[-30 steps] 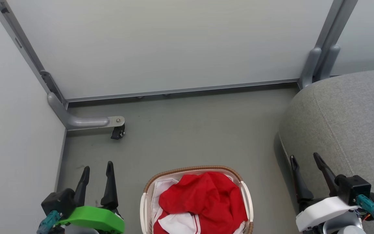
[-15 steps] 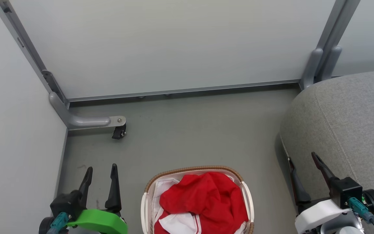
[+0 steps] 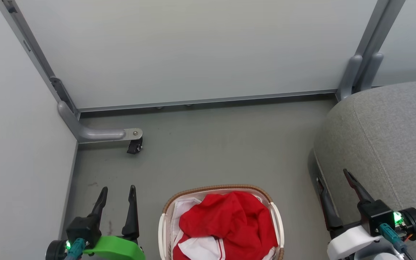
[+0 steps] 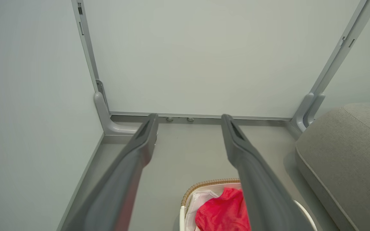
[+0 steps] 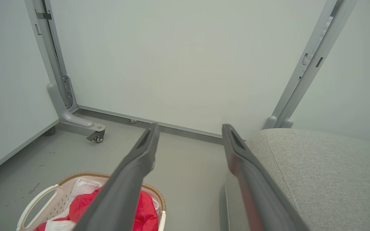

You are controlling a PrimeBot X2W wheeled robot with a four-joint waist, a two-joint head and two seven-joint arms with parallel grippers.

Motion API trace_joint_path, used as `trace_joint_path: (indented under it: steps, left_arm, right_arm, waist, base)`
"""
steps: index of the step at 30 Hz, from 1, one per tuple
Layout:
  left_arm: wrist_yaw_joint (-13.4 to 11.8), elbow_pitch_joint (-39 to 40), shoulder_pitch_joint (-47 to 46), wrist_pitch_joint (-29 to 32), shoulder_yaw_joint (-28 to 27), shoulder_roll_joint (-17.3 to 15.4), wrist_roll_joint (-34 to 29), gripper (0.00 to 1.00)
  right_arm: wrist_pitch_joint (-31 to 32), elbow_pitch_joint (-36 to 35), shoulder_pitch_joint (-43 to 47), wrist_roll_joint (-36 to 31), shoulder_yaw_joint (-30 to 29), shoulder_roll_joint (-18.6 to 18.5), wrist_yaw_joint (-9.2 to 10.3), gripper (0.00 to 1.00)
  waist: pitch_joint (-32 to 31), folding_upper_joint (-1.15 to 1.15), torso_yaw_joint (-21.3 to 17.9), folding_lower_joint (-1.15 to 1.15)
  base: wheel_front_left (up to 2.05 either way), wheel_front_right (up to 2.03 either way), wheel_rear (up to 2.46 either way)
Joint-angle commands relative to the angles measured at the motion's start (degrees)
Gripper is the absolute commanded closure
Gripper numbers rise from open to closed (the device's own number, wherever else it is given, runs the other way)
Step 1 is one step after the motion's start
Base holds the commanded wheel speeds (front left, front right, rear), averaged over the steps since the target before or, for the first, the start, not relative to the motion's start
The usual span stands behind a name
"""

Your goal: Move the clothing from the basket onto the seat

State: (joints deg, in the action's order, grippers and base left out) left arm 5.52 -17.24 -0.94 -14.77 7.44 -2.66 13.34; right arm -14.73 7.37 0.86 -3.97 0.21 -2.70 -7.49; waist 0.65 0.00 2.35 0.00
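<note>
Left gripper (image 3: 118, 188), on a green mount at the lower left of the head view, is released: its two long dark fingers stand apart with nothing between them. It hangs over bare grey floor (image 3: 211, 151), just left of the basket (image 3: 215, 187) and not touching it. Right gripper (image 3: 331, 174), on a white mount at the lower right, is also spread wide and empty. It sits at the front edge of the seat (image 3: 392, 137), with one finger over the shadowed gap beside the cushion and the other over the grey fabric; whether it touches the fabric cannot be told. The basket stands on the floor at the bottom centre, between the two grippers, its near end cut off by the edge of the view. It is white with a brown woven rim. The clothing (image 3: 226, 220) lies heaped inside it, a bright red bundle with a white panel and thin red stripes at the near side. The white liner (image 3: 184, 206) shows beside the bundle on the left. The seat, large, rounded and grey with a stitched seam, fills the right side, with a strip of floor between it and the basket. Pale partition panels (image 3: 193, 50) close off the back and left, and a grey metal foot (image 3: 96, 135) with a small black caster (image 3: 134, 147) stands in the far left corner. In the right wrist view the basket sits at the lower left and the seat at the lower right.
</note>
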Motion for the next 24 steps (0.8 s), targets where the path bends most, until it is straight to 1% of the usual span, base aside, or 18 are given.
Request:
trace_joint_path:
  steps: [1,24]
  left_arm:
    - [-0.2,-0.2,0.7,-0.6,0.1,-0.4,-1.1,0.0]
    - [-0.2,-0.3,0.9,-0.5,0.1,-0.4,-0.6,0.0]
  right_arm:
    - [-0.6,-0.4,1.0,-1.4,0.0,-0.3,0.0,0.0]
    - [-0.6,-0.5,0.9,-1.1,-0.2,-0.3,0.0,0.0]
  waist:
    - [0.0,0.0,0.1,0.0]
    - [0.2,0.0,0.1,0.0]
  base:
    - [0.0,0.0,0.0]
    - [0.0,0.0,0.0]
